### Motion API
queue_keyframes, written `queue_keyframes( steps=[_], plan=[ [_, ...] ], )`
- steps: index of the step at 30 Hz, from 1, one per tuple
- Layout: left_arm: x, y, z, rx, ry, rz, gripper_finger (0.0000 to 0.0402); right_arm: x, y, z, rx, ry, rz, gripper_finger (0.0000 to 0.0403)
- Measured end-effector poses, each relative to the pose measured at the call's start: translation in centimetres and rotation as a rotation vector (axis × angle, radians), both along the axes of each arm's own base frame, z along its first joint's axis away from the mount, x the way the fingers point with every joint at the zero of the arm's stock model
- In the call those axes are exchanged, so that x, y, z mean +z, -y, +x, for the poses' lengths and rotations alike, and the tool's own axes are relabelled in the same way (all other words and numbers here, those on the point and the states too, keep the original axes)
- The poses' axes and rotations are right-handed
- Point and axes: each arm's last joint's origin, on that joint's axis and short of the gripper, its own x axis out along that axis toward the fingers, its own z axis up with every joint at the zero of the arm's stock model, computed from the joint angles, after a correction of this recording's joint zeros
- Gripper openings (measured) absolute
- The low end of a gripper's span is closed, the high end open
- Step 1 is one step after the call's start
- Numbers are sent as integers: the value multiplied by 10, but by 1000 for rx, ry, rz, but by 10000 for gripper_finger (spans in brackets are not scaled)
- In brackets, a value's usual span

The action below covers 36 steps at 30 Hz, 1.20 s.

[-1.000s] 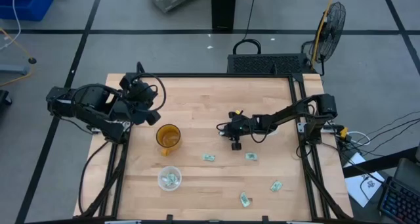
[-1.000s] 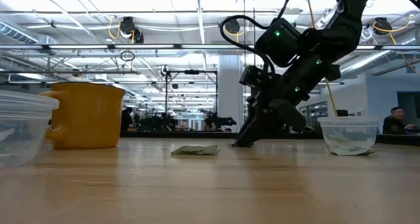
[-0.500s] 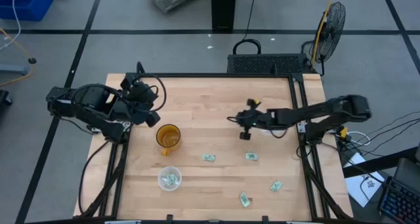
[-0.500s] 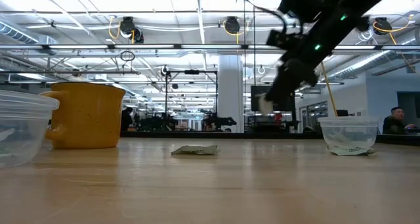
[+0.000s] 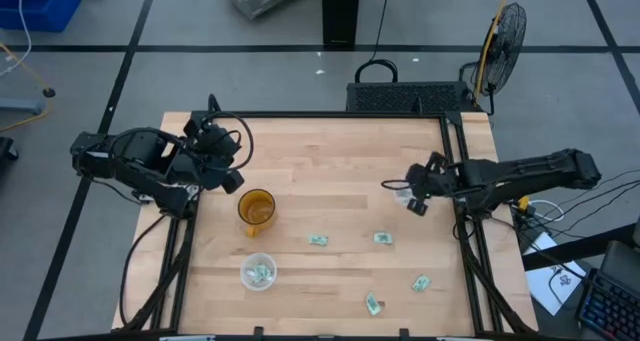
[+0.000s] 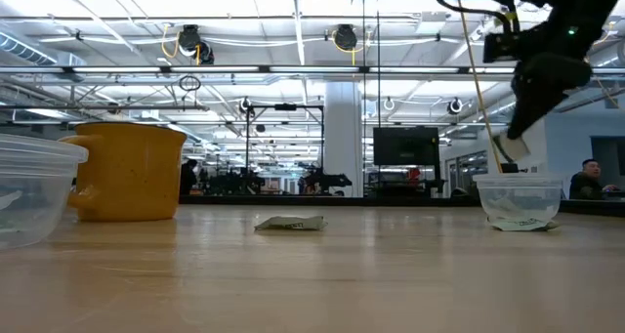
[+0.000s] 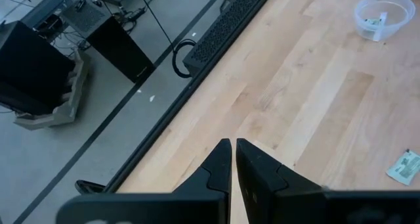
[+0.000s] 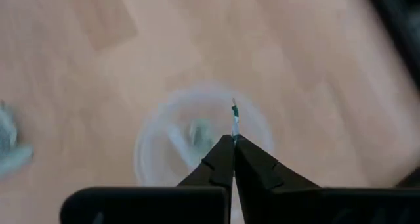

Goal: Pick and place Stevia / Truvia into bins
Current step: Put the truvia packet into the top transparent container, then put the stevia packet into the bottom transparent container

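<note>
My right gripper [image 8: 233, 142] is shut on a pale green and white Stevia packet [image 8: 234, 117]. It hangs above the right clear cup [image 6: 518, 198], which shows blurred below the fingers [image 8: 197, 145] and holds packets. In the high view this gripper [image 5: 415, 203] is near the table's right edge. Several packets lie flat on the wood [image 5: 318, 240] [image 5: 382, 238] [image 5: 420, 282] [image 5: 373, 303]. The second clear cup [image 5: 258, 272] stands near the front with packets inside. My left gripper [image 7: 230, 148] is shut, touches nothing and waits over the table's left side [image 5: 232, 177]. My right gripper pinches the Stevia packet at its lower edge [image 8: 234, 134] between the two fingertips, coming from above and pointing down. The packet shows edge-on and sticks out beyond the tips. It is lifted clear, above the clear cup [image 6: 512, 145].
An amber-orange cup [image 5: 256, 208] stands left of centre, close to my left arm. Black rails run along the table's left and right edges [image 5: 462, 211]. Bare wood lies open across the table's middle and far part. A person sits far off in the room [image 6: 589, 177].
My right gripper has risen from the table near its middle with the packet between its fingers. It has then travelled toward the table's right edge until it hangs over the right clear cup. The packet has gone from the wood to lifted clear.
</note>
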Motion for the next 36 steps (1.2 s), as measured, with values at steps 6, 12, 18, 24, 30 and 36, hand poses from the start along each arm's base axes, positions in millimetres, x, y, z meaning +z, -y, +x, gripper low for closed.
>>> queue_keyframes(
  steps=[6, 12, 18, 24, 30, 36],
  plan=[
    [0, 0, 0, 0, 1, 1, 31, -21, -2, -1, 25, -7, 73, 8],
    [0, 0, 0, 2, 4, -1, 31, -27, -2, -3, 32, -12, 79, 32],
    [0, 0, 0, 25, 26, -24, 31, -26, -2, -3, 35, -10, 78, 71],
    [-2, 2, 2, -14, 7, -65, 31, -26, -2, -3, 36, -10, 77, 99],
    [-25, 9, 20, -102, -2, -137, 31, -23, -3, 5, 84, 64, 68, 104],
    [-74, 22, 54, -337, 40, -193, 31, -9, -6, 27, 291, 282, 13, 97]
  ],
)
